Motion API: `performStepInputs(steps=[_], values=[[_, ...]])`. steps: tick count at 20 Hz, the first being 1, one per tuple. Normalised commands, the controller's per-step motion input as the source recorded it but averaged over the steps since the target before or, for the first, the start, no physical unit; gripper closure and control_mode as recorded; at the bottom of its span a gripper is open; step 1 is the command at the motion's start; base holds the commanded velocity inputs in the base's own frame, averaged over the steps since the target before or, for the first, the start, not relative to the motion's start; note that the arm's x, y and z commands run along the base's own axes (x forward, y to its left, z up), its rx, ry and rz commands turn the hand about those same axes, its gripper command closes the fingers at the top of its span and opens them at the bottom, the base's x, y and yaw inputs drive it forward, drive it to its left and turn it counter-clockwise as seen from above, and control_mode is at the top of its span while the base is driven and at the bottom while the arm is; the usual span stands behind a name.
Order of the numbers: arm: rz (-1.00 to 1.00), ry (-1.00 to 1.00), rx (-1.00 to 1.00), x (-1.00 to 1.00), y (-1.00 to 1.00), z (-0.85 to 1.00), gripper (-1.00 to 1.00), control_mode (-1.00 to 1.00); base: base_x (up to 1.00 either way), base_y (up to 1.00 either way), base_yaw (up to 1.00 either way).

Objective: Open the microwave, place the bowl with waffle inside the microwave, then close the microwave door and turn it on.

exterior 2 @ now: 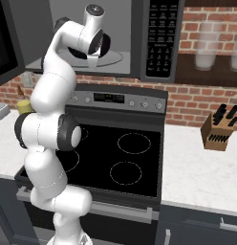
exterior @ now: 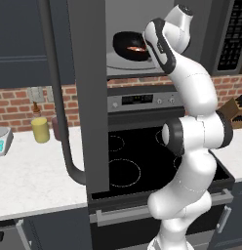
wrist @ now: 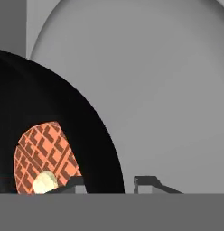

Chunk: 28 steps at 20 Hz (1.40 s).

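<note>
One big microwave [exterior: 142,44] stands open around the jaws [wrist: 108,184], its pale grey cavity and round turntable [wrist: 168,90] spreading ahead of and beneath them. Its door [exterior: 86,97] is swung wide out, well back from the jaws on the arm's left, with the curved bar handle [exterior: 57,97] hanging on its outer face. Below the jaws lies the black stove [exterior 2: 120,158], flanked by the pale counter [exterior 2: 197,172].

Inside the cavity the black bowl [wrist: 50,131] is tilted over the turntable, its rim running between the two fingertips [wrist: 152,182]. These stand slightly apart, one on each side of the rim; whether they press it I cannot tell. Within the bowl, just beside the inner tip, lies the waffle [wrist: 44,158].
</note>
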Motion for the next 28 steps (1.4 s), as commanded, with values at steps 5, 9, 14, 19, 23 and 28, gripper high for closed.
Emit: performStepInputs(steps=[5,9,14,19,23,28], values=[[0.0,0.0,0.0,0.0,0.0,0.0,-1.0,-1.0,0.0,0.0,0.0],[0.0,0.0,0.0,0.0,0.0,0.0,-1.0,-1.0,0.0,0.0,0.0],[0.0,0.0,0.0,0.0,0.0,-0.01,-1.0,-1.0,0.0,0.0,0.0],[0.0,-0.01,0.0,-0.02,-0.01,0.0,-1.0,-1.0,0.0,0.0,0.0],[0.0,-0.18,0.0,-0.25,0.0,0.0,-1.0,-1.0,0.0,0.0,0.0],[0.0,-0.28,0.0,-0.46,0.0,0.0,-1.0,-1.0,0.0,0.0,0.0]])
